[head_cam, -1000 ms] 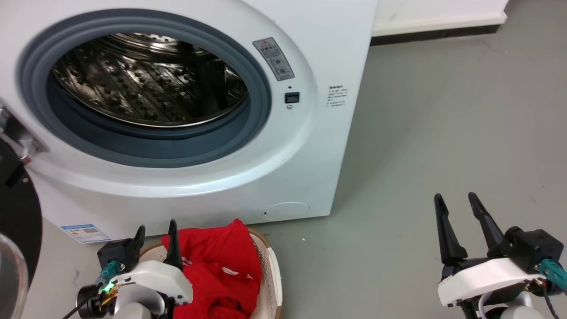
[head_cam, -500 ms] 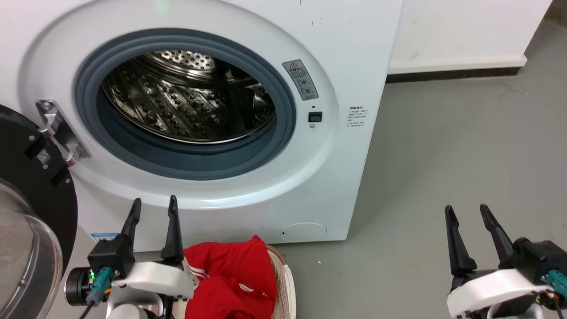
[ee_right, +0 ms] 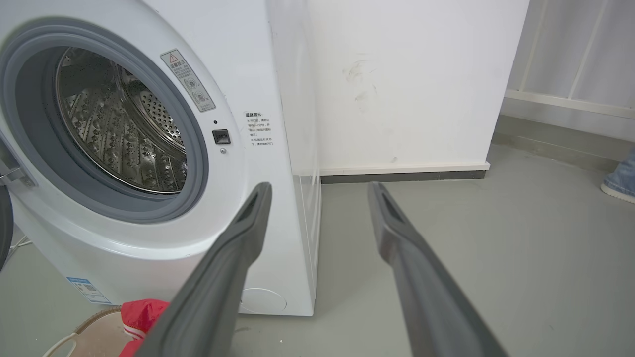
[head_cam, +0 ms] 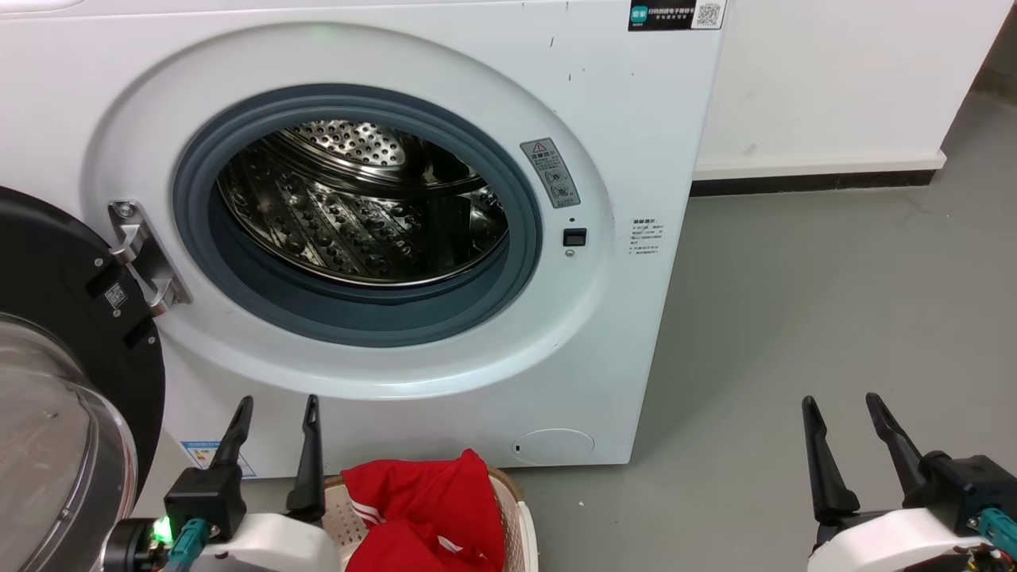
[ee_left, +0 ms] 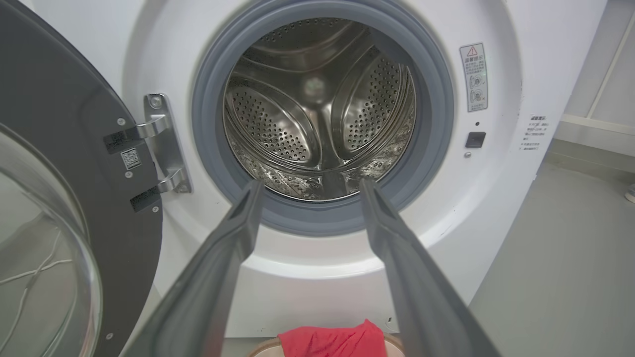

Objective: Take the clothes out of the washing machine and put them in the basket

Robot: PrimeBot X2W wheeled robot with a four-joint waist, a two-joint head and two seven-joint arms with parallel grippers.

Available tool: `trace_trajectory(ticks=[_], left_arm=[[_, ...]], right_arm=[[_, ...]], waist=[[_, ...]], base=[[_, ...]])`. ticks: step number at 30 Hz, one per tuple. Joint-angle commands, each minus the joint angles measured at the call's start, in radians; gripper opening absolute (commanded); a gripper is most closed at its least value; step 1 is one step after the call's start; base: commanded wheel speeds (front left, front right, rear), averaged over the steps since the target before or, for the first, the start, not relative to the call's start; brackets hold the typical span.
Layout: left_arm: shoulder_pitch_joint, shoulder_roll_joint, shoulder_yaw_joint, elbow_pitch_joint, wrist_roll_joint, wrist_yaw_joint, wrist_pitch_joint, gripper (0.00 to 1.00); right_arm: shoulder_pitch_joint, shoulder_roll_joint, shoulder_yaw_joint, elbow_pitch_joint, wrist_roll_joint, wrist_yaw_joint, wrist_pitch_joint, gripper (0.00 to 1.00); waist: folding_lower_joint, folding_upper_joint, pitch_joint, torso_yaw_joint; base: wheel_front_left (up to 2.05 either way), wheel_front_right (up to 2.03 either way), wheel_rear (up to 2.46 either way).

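Grey floor (head_cam: 794, 318) runs right of the washing machine (head_cam: 636, 119), its door (head_cam: 48, 278) swung open, white wall (head_cam: 834, 79) behind. The clothes (head_cam: 429, 508) sit in the basket (head_cam: 520, 524) at the machine's foot, just beside the left tool (head_cam: 276, 401). It and the right tool (head_cam: 841, 399) are both spread wide, gripping nothing.

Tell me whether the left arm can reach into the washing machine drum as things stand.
Probably yes: the door stands swung open, the left gripper points at the drum, and nothing lies between them.
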Motion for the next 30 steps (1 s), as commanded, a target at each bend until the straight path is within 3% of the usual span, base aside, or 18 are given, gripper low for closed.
trace_trajectory(ticks=[1,26,27,30], left_arm=[[0.016,0.013,0.005,-0.006,0.005,0.008,0.009,1.00],[0.049,0.050,0.014,-0.048,-0.012,0.039,0.062,1.00],[0.044,0.048,0.014,-0.045,-0.010,0.035,0.062,0.00],[0.039,0.041,0.020,-0.016,-0.030,0.032,0.070,0.00]], right_arm=[[0.013,0.000,0.003,-0.010,-0.012,0.000,0.003,1.00],[0.030,0.000,0.020,-0.017,0.006,-0.001,0.002,1.00],[0.022,0.000,0.021,-0.018,0.004,0.000,0.004,0.00],[0.025,0.001,0.025,0.002,0.026,0.000,0.004,0.00]], waist=[[0.0000,0.0000,-0.005,0.003],[0.0000,0.0000,-0.013,0.008],[0.0000,0.0000,-0.013,0.008],[0.0000,0.0000,-0.012,0.008]], base=[[0.00,0.00,0.00],[0.00,0.00,0.00],[0.00,0.00,0.00],[0.00,0.00,0.00]])
